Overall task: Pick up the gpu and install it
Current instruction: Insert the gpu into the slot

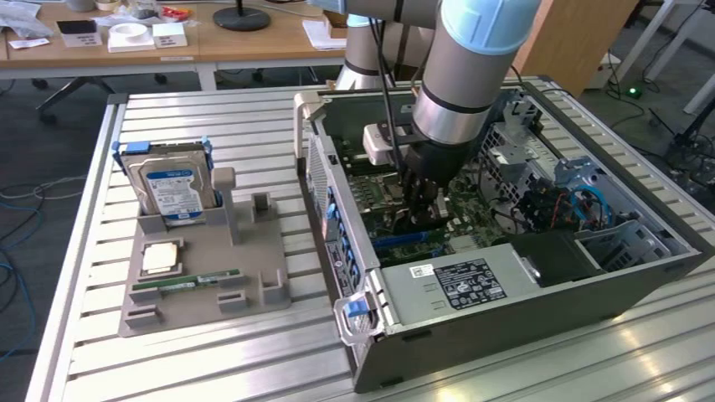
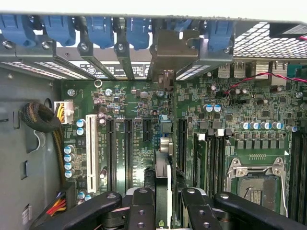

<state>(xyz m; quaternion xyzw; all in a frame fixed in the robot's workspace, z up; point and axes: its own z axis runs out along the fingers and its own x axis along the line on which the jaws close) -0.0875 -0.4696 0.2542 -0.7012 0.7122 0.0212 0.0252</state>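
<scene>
Gpu: the gpu (image 2: 163, 172) stands on its edge inside the computer case (image 1: 491, 335). It is over the motherboard (image 2: 230, 120), between two black expansion slots (image 2: 128, 143) and in line with a metal bracket (image 2: 168, 48) at the rear wall.
Step in hand: I judge this is the seating of the card into its slot. I cannot tell whether the edge is already fully in.
How to do it well: in my judgement the card must stay upright and parallel to the slot, so that it does not bind. The bracket end must meet its opening under the blue latches (image 2: 100, 28). The push should go straight down and evenly along the card, not on one corner.
What could go wrong: a tilt may put the connector on the slot wall, or the bracket may catch on the rear frame.
Hand: my hand (image 2: 163, 203) is closed to a narrow gap and grasps the gpu, with one finger on each face near the upper edge. It touches nothing else that I can see.
Near things: the empty CPU socket (image 2: 254, 184) lies beside the slots, apart from the card.
Further out: on the desk (image 1: 201, 368) a grey tray (image 1: 201, 314) carries a hard drive (image 1: 177, 188) and a RAM stick (image 1: 184, 283), well apart from the case.
</scene>
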